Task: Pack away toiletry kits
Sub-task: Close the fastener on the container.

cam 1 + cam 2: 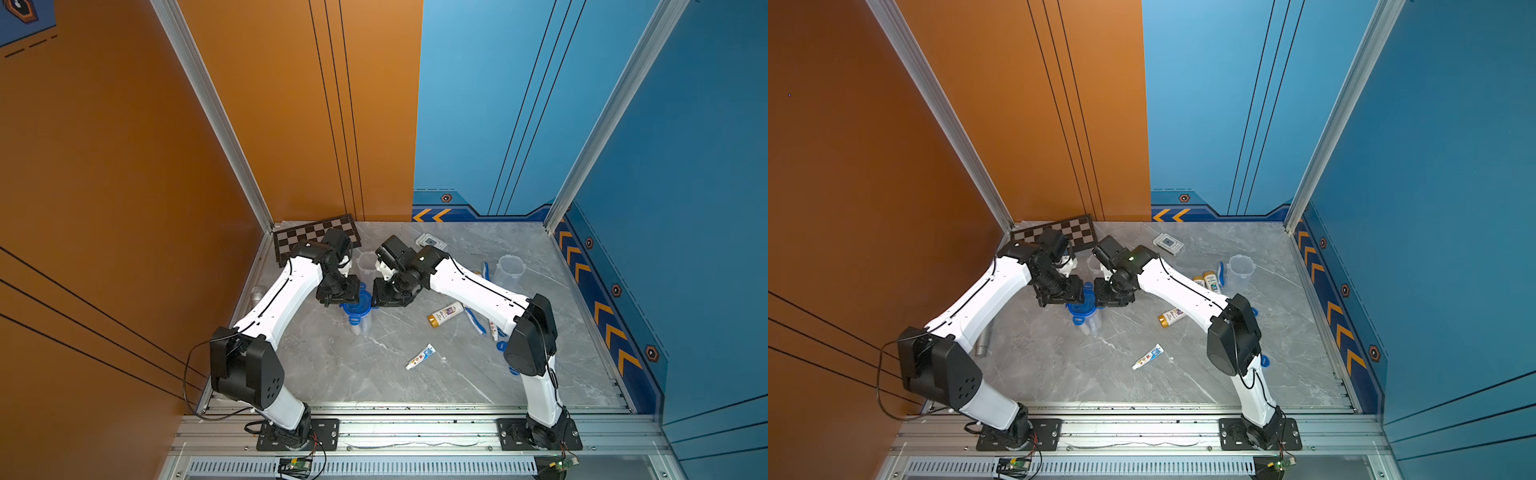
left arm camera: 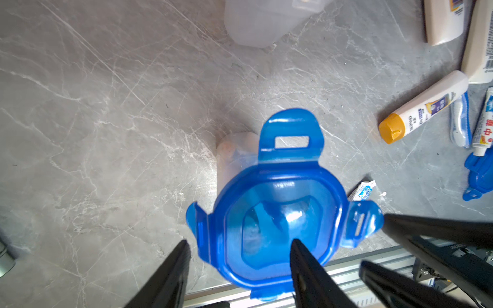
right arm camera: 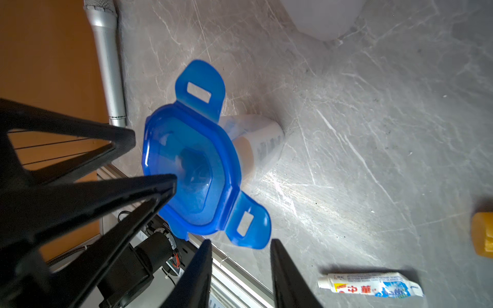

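Note:
A tall clear cup (image 1: 360, 322) stands mid-table with a blue clip-tab lid (image 1: 356, 305) on top, and toiletries show dimly through its wall. Both grippers hover just above the lid. My left gripper (image 2: 239, 242) is open, with one fingertip over the lid (image 2: 277, 226) and the other beside a side tab. My right gripper (image 3: 241, 241) is open too, and a raised clip tab (image 3: 248, 222) sits just ahead of its gap. Loose on the table lie a gold-capped bottle (image 1: 445, 314), a toothpaste tube (image 1: 420, 356) and a toothbrush (image 1: 475, 321).
Two empty clear cups stand farther back (image 1: 368, 262) (image 1: 509, 272). Two more bottles (image 1: 1209, 280) lie beside the right arm, and spare blue lids (image 1: 501, 346) sit by its elbow. A flat white box (image 1: 431, 241), a chequered board (image 1: 316, 239) and a grey microphone (image 1: 984, 338) lie near the walls.

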